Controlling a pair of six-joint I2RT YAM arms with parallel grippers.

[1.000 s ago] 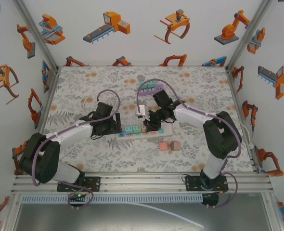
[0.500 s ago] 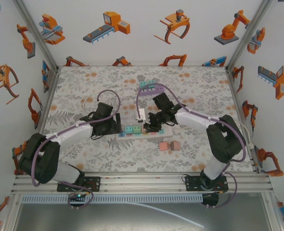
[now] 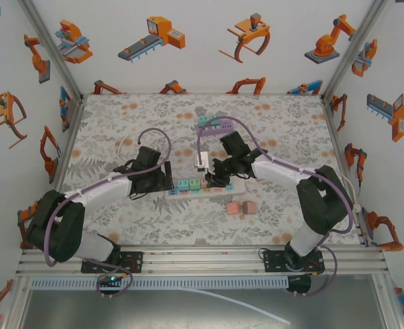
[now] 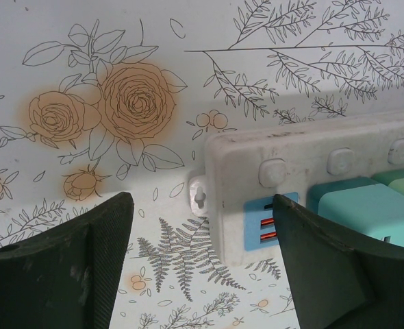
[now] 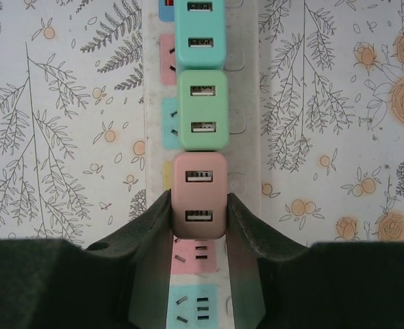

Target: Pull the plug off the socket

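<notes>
One risk: right gripper (image 5: 199,205) pinches the pink USB plug (image 5: 199,179), yet left gripper (image 4: 198,219) hangs spread at the end of the power strip (image 4: 311,147), which may lift too

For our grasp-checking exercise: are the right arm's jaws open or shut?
Shut on the pink plug: the right wrist view shows the jaws pressed against both its sides.

Boxy plastic teal plug (image 5: 200,34), green plug (image 5: 203,110) and pink plug (image 5: 199,195) line the long white power strip (image 5: 246,103), two pink blocks (image 3: 240,207) before it.
</notes>
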